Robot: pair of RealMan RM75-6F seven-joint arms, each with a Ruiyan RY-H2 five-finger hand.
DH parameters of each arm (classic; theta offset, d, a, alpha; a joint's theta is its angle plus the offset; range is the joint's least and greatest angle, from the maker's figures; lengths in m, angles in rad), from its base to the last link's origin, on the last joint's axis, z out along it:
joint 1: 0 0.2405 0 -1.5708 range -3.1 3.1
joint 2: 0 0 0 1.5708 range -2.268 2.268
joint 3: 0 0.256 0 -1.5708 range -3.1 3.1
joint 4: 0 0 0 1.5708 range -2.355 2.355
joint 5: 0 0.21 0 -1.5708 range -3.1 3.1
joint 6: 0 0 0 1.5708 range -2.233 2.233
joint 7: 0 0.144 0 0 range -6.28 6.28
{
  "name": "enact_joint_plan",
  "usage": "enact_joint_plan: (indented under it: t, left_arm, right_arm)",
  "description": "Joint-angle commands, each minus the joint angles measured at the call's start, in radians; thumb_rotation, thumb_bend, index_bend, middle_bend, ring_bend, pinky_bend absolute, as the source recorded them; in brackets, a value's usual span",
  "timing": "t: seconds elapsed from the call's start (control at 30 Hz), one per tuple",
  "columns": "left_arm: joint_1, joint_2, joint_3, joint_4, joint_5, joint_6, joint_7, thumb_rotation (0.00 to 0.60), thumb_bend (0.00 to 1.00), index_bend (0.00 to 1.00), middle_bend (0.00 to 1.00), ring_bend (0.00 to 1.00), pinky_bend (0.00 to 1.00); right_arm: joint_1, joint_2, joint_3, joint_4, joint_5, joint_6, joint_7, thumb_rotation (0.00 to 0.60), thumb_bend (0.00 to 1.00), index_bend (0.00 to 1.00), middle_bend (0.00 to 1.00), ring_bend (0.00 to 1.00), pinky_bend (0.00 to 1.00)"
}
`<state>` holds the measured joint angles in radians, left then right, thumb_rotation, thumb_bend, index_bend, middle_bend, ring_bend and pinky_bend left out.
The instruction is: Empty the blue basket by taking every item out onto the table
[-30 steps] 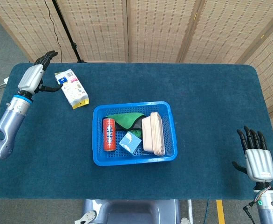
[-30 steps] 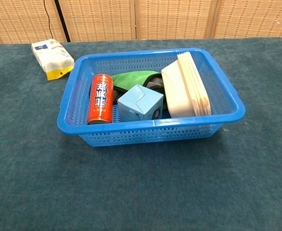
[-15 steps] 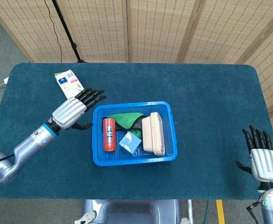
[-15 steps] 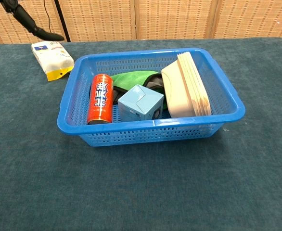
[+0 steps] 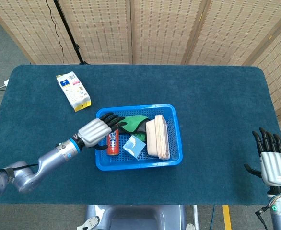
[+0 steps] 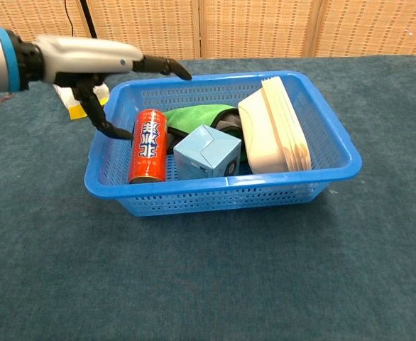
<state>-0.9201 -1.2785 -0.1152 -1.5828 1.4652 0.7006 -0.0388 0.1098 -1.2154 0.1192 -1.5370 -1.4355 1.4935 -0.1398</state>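
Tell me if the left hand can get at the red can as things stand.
Probably yes. The left hand hovers open over the left end of the blue basket, above the red can. The can lies exposed on top, nothing covering it, with the small blue box beside it.

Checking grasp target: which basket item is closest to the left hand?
The red can, lying at the blue basket's left end. The left hand hovers right above it, open; the light blue box and other items lie further right.
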Motion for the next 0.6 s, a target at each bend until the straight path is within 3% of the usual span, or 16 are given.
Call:
enact_joint_plan:
  t: [0.03,0.6]
  left_arm:
    - [-0.025,-0.063,0.008,0.008,-0.071,-0.042,0.086,0.6,0.24,0.0,0.0,0.0,0.0]
    - [-0.105,-0.17,-0.01,0.022,-0.278,-0.085,0.291,0.6,0.24,0.0,0.0,0.0,0.0]
  right_arm:
    - [0.0,-0.006,0.001,0.008,-0.003,0.004,-0.005,0.6,0.0,0.0,0.0,0.0,0.0]
    - [-0.002,0.004,0.008,0.001,0.004,0.006,0.016,0.6,0.0,0.0,0.0,0.0,0.0]
